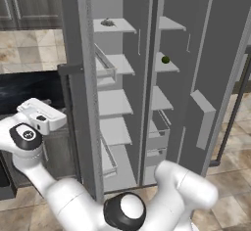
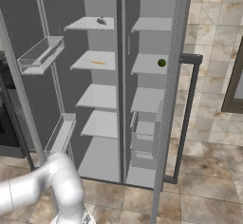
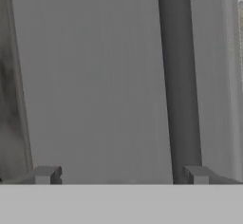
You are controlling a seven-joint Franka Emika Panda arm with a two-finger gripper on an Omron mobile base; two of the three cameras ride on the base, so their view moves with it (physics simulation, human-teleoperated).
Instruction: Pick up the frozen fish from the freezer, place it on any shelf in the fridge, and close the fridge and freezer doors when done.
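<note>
- The fish [image 1: 108,23] lay on the top shelf of the left, wider compartment, which I took for the fridge [image 1: 115,103]. By that reading only the doors were left to shut.
- Both doors stood wide open. The gripper [image 3: 121,175] was spread and empty, facing the smooth outer face of the fridge door [image 3: 95,76], with the handle [image 3: 178,76] just beside its right fingertip.
- A push from there could slide along the smooth face. The fingertip might then hook the handle and twist the hand instead of moving the door.
- The arm's elbow [image 1: 186,186] sat low in front of the open unit. If the door swung in while the elbow was there, it would probably strike the arm and stop ajar.
- A hard shove could slam the door and jolt the shelves. The fish is tiny, so I judged it could skid off the shelf [image 2: 90,24] and drop.
- The freezer door [image 1: 215,54] was well apart from the gripper, on the far side. Reaching it would likely mean driving the base, and a careless turn might knock that door's handle [image 2: 187,118] or leave the door open.
- The green ball [image 2: 162,62] in the freezer [image 2: 149,99] could roll off its shelf if that door banged.
</note>
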